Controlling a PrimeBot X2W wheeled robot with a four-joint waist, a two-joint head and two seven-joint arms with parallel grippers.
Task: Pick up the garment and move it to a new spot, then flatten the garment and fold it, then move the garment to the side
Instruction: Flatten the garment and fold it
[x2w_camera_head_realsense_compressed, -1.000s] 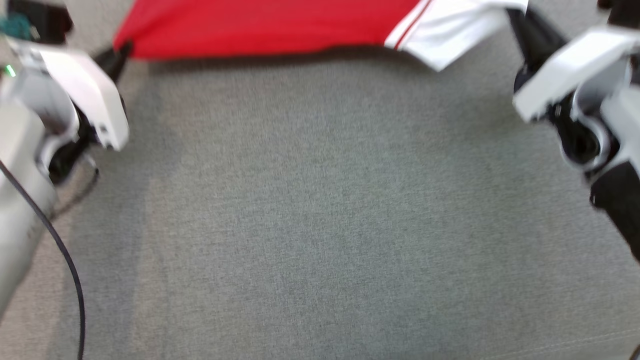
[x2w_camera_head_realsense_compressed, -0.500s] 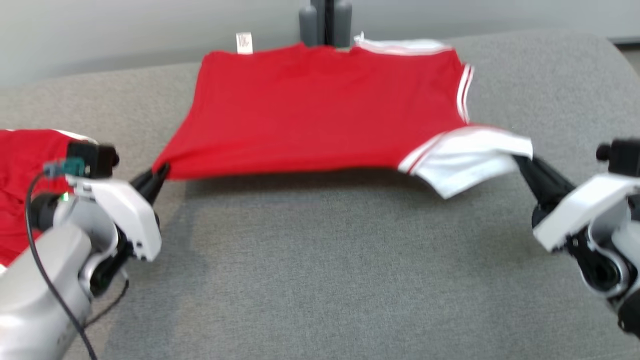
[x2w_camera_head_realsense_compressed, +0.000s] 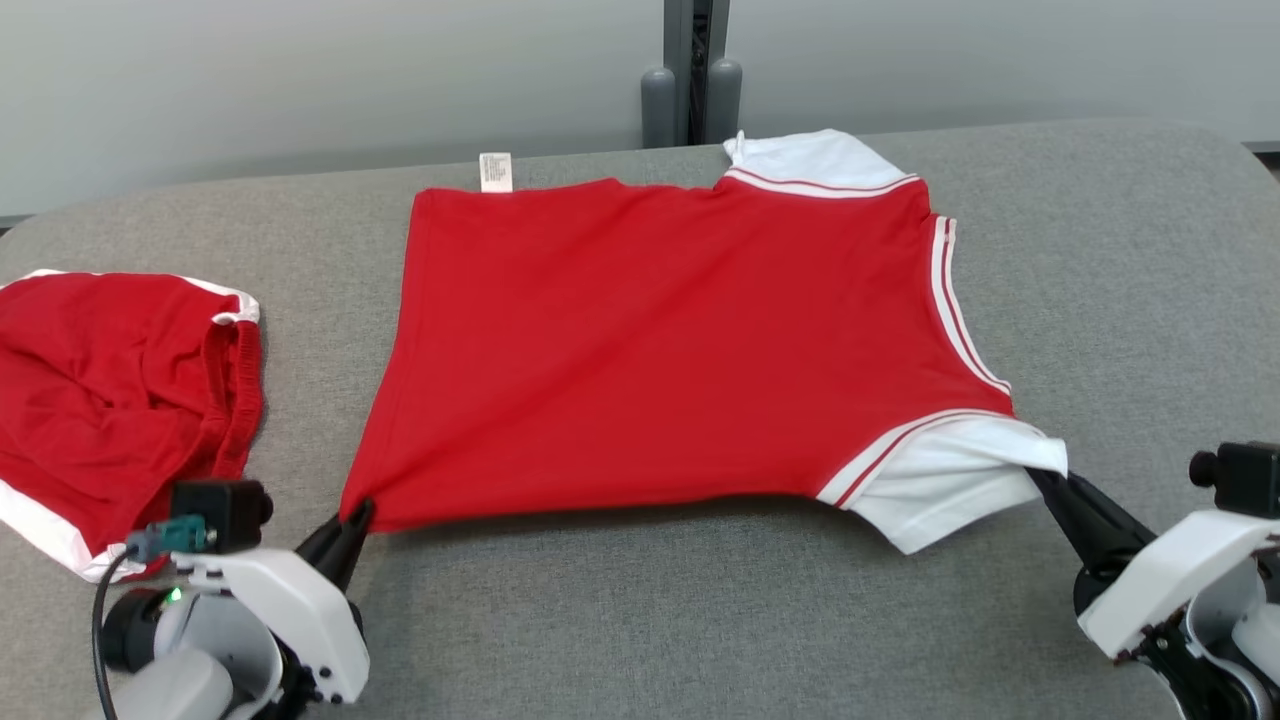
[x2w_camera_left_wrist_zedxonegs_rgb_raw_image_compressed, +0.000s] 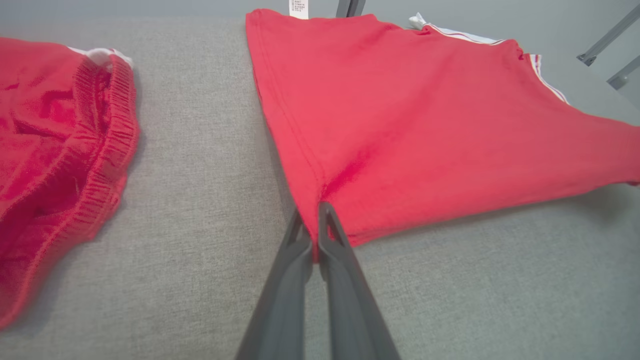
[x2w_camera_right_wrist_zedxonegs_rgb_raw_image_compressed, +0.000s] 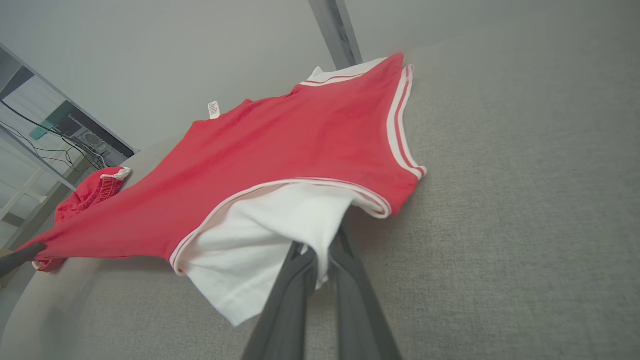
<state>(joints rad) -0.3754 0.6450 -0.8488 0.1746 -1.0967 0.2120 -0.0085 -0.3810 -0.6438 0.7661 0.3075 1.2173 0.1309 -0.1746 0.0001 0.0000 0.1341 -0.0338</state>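
The left gripper pinches the near-left hem corner of the red jersey with white striped sleeves, and the right gripper pinches its near white sleeve. The jersey lies midway on the grey fabric surface. Uneven pulling could slip these thin pinches and bunch the cloth. By the left edge, crumpled red shorts crowd that side.

Open grey woven table surface runs bare along the near side of the spread red fabric shirt with white striped sleeves, and again to its right, out to the rounded table corner. On the left, a narrow bare lane separates the shirt from crumpled red shorts with white trim. A grey upright metal post stands just behind the table's far edge, near the shirt's far sleeve
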